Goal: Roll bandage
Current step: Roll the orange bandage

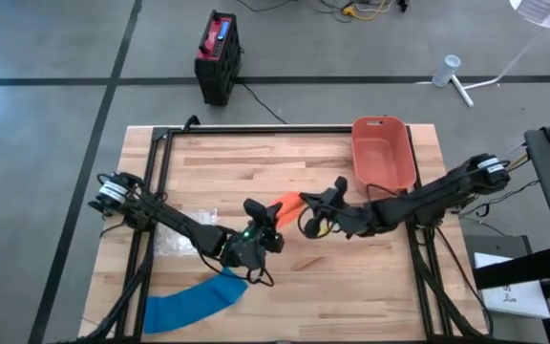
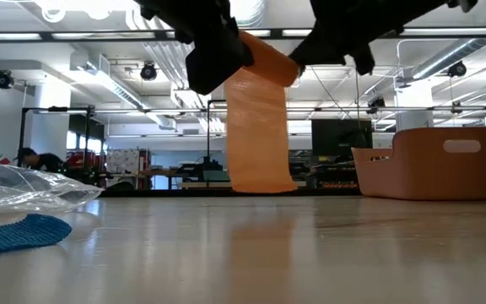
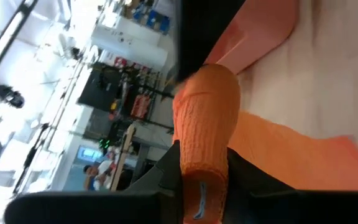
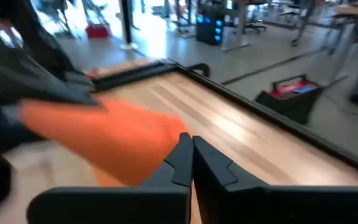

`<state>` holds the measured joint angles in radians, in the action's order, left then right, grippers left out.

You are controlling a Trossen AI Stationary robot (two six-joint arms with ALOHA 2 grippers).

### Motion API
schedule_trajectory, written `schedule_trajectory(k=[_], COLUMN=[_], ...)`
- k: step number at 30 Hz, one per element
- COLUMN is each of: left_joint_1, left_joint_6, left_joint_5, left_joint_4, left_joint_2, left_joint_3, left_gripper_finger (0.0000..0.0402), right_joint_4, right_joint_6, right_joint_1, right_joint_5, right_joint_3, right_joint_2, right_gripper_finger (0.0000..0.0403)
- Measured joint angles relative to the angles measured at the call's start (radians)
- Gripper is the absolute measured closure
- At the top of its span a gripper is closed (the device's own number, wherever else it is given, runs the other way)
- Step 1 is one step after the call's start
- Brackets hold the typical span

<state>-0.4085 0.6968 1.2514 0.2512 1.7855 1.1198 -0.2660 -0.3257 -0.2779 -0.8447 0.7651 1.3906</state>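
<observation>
An orange bandage (image 1: 289,202) is held up over the middle of the table. Its rolled part (image 2: 267,56) is on top, and a loose strip (image 2: 260,127) hangs down from it. My left gripper (image 3: 204,171) is shut on the roll, coming from the table's left. My right gripper (image 4: 192,144), coming from the right, is shut just beside the roll with nothing between its fingers. A blue bandage (image 1: 194,300) lies flat near the table's front left corner. My left gripper pinches one end of the orange roll (image 3: 205,146) between its two fingers. The roll sticks out past the fingertips, along them. It is lifted clear, and the strip hangs slack below it, its lower end (image 2: 261,186) just above the table. Whether my right gripper touches the bandage, I cannot tell.
An orange bin (image 1: 382,153) stands at the table's far right. A clear plastic bag (image 1: 185,232) lies on the left part, under my left arm. A black frame rail (image 1: 256,129) runs along the far and left edges. Bare wood lies in front of the grippers.
</observation>
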Motion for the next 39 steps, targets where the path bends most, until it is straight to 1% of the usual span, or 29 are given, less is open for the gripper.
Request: schedule_trajectory(k=[2, 4, 11, 14, 16, 18, 19, 20, 23, 25, 27, 30, 34, 39], left_joint_1=[-0.001, -0.002, -0.003, -0.004, -0.005, -0.008, -0.01, -0.01, -0.01, -0.011, -0.012, -0.013, -0.012, -0.012], left_joint_6=[-0.003, -0.004, -0.003, -0.002, 0.016, 0.087, 0.135, 0.187, 0.325, 0.41, 0.482, 0.526, 0.529, 0.526], left_joint_5=[0.027, 0.028, 0.01, -0.013, -0.076, -0.142, -0.155, -0.159, -0.144, -0.131, -0.128, -0.129, -0.135, -0.135], left_joint_4=[0.006, 0.015, 0.009, 0.005, 0.006, 0.011, 0.019, 0.029, 0.09, 0.141, 0.174, 0.181, 0.185, 0.185], left_joint_2=[-0.003, -0.006, -0.006, -0.005, -0.005, -0.004, -0.004, -0.003, -0.003, -0.003, -0.003, -0.003, -0.002, -0.002], left_joint_3=[0.001, 0.002, 0.002, 0.0, 0.0, 0.0, -0.001, -0.001, -0.001, -0.002, -0.001, -0.002, -0.002, -0.002], left_gripper_finger=[0.0353, 0.0353, 0.0353, 0.0353, 0.0353, 0.0353, 0.0353, 0.0353, 0.0353, 0.0353, 0.0353, 0.0353, 0.0353, 0.0353], right_joint_4=[0.047, 0.073, 0.062, 0.056, 0.056, 0.057, 0.055, 0.064, 0.135, 0.196, 0.217, 0.206, 0.201, 0.202], right_joint_6=[0.028, 0.082, 0.28, 0.347, 0.359, 0.35, 0.346, 0.348, 0.35, 0.303, 0.244, 0.178, 0.123, 0.043], right_joint_1=[-0.001, -0.005, -0.059, -0.075, -0.076, -0.075, -0.073, -0.073, -0.078, -0.078, -0.078, -0.077, -0.071, -0.05], right_joint_5=[-0.008, 0.009, 0.025, 0.083, 0.15, 0.213, 0.233, 0.249, 0.253, 0.253, 0.252, 0.251, 0.252, 0.251], right_joint_3=[-0.004, -0.004, -0.004, -0.003, -0.002, -0.002, -0.001, -0.001, -0.001, -0.001, -0.001, -0.001, -0.001, 0.0], right_joint_2=[-0.032, -0.058, -0.166, -0.215, -0.233, -0.244, -0.245, -0.249, -0.257, -0.263, -0.266, -0.257, -0.243, -0.215], right_gripper_finger=[0.0402, 0.0402, 0.04, 0.0381, 0.036, 0.0336, 0.0325, 0.0314, 0.0289, 0.0279, 0.0274, 0.027, 0.0268, 0.0284])
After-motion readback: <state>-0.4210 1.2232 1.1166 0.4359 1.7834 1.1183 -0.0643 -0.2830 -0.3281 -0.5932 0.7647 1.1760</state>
